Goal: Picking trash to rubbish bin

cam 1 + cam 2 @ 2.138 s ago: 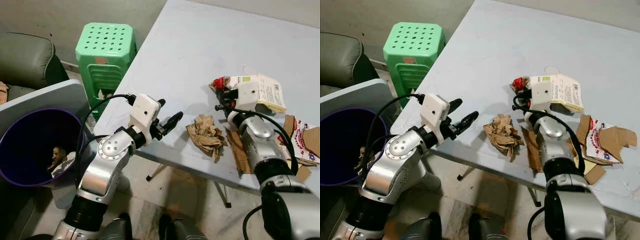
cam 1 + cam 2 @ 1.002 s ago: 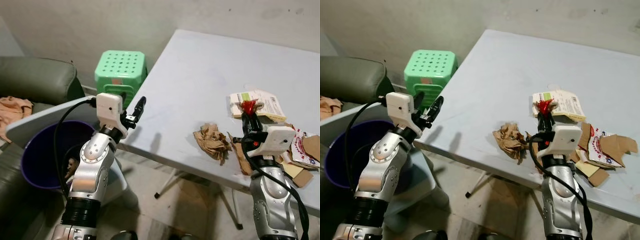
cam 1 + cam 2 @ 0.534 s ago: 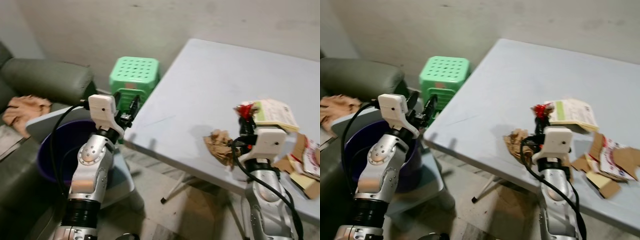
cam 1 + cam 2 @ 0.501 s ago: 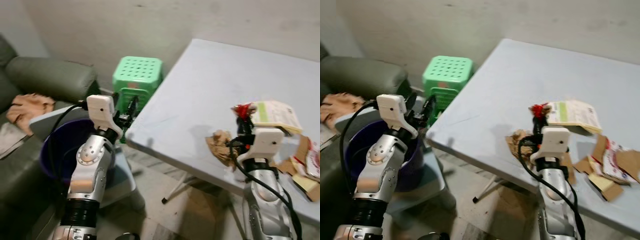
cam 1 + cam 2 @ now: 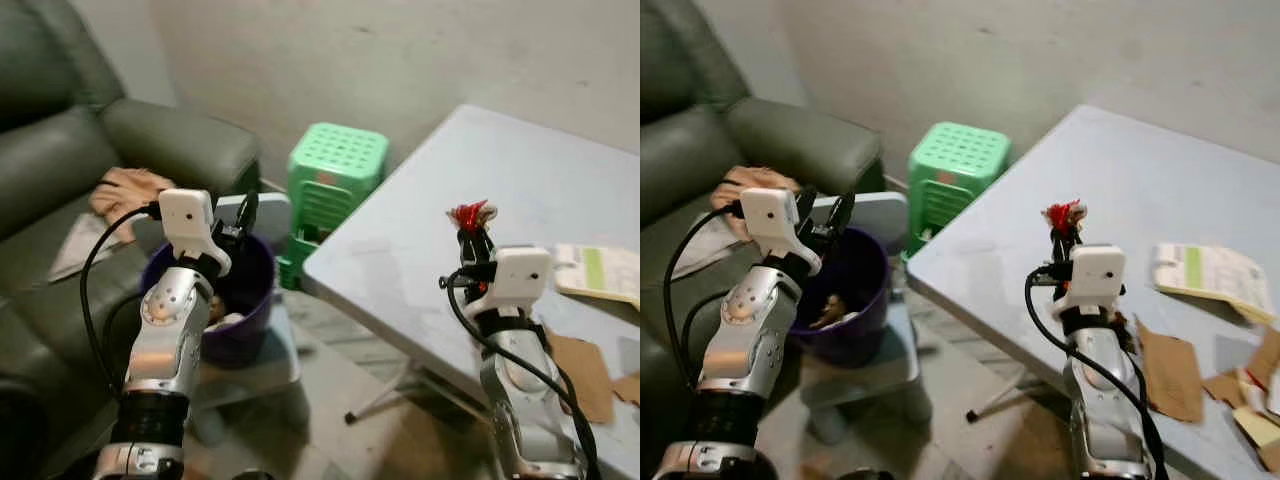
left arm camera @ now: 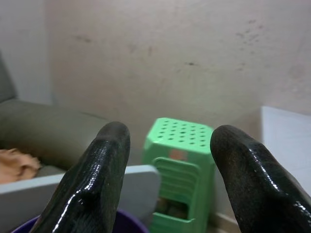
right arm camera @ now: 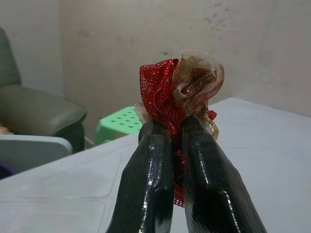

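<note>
Right tool [image 7: 176, 128] pinches a red wrapper [image 7: 165, 94]; left tool [image 6: 175, 145], spread wide, hovers above the purple bin [image 5: 855, 262] holding scraps [image 5: 830, 310].

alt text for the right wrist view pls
The right gripper has its two black fingers shut on a crumpled red ribbon with gold trim, held above a pale table. Behind it are a green stool and a grey wall.

One purple bin [image 5: 862, 290] (some scraps lie inside), one green stool [image 5: 958, 166], one grey table [image 5: 1160, 190] and one dark green sofa [image 5: 60, 150]. On the table lie one printed packet [image 5: 1210, 270] and one flat brown cardboard piece [image 5: 1168, 375], with more torn bits at the edge, too cut off to count. One red ribbon scrap [image 7: 177, 92] is held up.
</note>
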Controlling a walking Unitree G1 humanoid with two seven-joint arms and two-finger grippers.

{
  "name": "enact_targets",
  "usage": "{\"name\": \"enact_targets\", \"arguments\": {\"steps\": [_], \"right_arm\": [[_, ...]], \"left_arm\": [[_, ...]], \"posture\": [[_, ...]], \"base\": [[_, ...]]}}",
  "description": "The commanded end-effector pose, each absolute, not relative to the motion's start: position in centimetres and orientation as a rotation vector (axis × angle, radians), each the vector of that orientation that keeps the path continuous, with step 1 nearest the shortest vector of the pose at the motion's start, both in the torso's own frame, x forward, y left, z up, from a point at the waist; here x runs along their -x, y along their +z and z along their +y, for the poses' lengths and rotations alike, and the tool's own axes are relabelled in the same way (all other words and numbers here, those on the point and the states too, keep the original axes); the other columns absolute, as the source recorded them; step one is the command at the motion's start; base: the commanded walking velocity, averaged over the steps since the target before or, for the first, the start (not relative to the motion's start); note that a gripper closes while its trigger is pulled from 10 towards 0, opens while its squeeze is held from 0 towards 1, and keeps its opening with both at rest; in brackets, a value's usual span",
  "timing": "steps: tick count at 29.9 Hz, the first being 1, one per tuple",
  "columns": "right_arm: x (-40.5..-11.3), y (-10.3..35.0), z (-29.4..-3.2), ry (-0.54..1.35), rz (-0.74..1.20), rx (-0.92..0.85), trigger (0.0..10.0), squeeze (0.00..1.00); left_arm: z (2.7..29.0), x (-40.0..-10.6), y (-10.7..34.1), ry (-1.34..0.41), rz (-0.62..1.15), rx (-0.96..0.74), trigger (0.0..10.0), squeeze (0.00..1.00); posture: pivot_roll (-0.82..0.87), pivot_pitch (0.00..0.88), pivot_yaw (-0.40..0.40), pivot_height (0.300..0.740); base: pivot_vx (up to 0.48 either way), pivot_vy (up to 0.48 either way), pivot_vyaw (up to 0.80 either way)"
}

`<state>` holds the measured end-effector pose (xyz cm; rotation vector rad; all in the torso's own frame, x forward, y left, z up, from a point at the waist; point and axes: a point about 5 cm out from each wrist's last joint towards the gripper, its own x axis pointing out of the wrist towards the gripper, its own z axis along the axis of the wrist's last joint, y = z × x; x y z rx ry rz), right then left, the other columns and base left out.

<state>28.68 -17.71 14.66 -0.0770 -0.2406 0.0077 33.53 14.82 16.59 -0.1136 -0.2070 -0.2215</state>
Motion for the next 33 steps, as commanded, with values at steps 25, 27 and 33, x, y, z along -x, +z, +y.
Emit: {"name": "enact_targets", "arguments": {"steps": [25,27,33], "right_arm": [[-28.7,14.4,-17.6,0.056,-0.199,0.08,10.0,0.0],[-28.7,14.2,-17.6,0.06,-0.192,0.082,10.0,0.0],[-28.8,14.2,-17.6,0.067,-0.187,0.087,10.0,0.0]], "left_arm": [[14.1,-32.9,16.1,-0.256,-0.198,0.07,10.0,0.0],[13.9,-32.8,16.0,-0.269,-0.2,0.047,10.0,0.0],[13.3,-32.6,15.8,-0.309,-0.192,0.06,10.0,0.0]], "posture": [[-0.06,0.073,-0.056,0.74],[-0.06,0.074,-0.058,0.74],[-0.05,0.068,-0.063,0.74]], "base": [[0.0,0.0,0.8],[0.0,0.0,0.8],[0.0,0.0,0.8]]}}
